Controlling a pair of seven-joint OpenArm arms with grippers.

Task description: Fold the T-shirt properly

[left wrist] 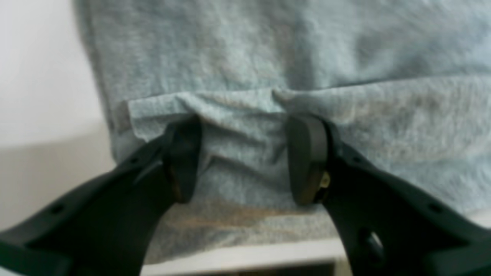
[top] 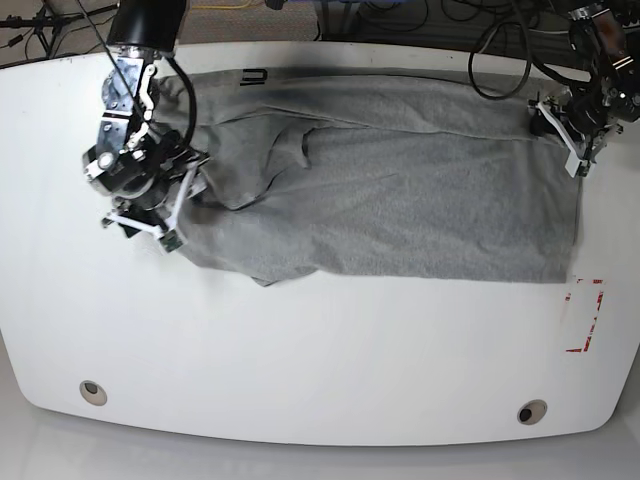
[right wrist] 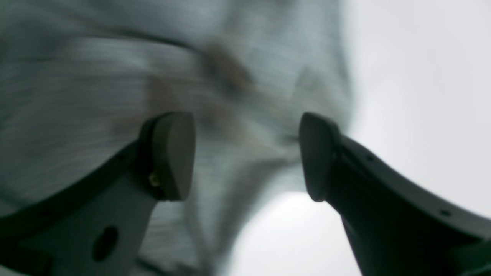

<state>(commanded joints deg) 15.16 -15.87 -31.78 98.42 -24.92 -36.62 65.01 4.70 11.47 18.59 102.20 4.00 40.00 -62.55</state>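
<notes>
The light grey T-shirt (top: 400,200) lies spread across the far half of the white table (top: 320,350), rumpled on its left side, with a bit of black lettering (top: 252,76) at its far edge. My left gripper (left wrist: 245,161) is open at the shirt's far right corner (top: 565,135), and a raised fold of grey cloth (left wrist: 238,115) sits between its fingers. Over the shirt's crumpled left end my right gripper (right wrist: 247,157) is open too (top: 170,215). The T-shirt (right wrist: 115,96) behind it is blurred.
A red-outlined rectangle (top: 583,318) is marked on the table near the right edge. Two round holes (top: 92,391) (top: 532,411) sit near the front edge. Cables (top: 500,50) run along the back behind the table.
</notes>
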